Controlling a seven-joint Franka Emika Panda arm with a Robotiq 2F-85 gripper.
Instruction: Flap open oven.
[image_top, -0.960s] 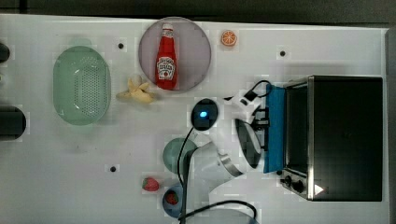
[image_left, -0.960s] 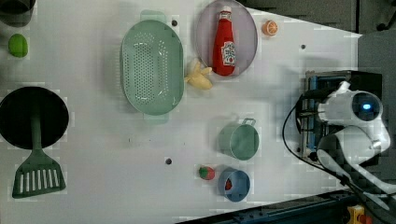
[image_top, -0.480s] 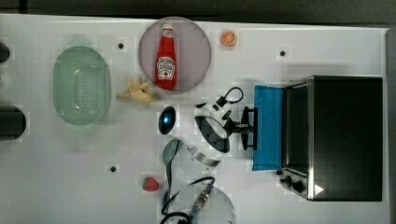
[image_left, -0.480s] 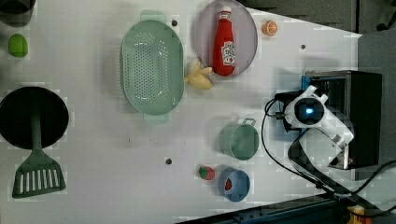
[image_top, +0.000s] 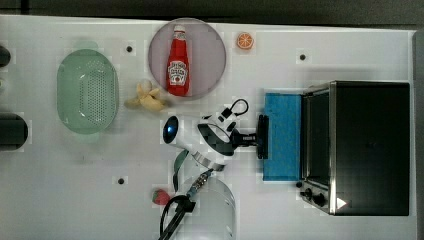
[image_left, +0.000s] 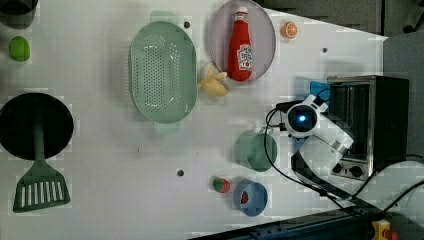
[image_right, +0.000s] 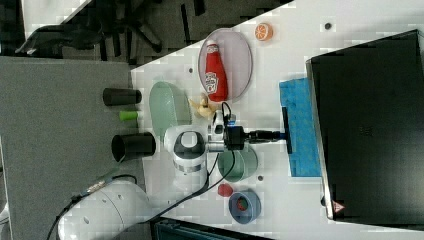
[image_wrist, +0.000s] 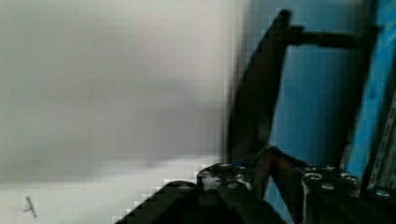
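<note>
Two knobs (image_left: 350, 170) face the left view, while the top view has the pincer (image_top: 259, 137) clenched on the oven's (image_top: 367, 147) handle (image_top: 262, 136).

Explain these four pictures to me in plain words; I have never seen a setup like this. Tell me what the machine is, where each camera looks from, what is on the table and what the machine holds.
The white jointed machine is a robot arm; the grasping part at its tip is its hand. Three cameras look down on the white table from different sides, and the blurred fourth rides on the arm's wrist.

The hand is closed on the black bar handle of the blue flap door of a boxy black-topped toaster oven. The door lies folded down, open.

Also on the table: a red ketchup bottle on a round grey plate, a green perforated colander, a peeled banana, an orange slice, a green cup and a blue bowl.
</note>
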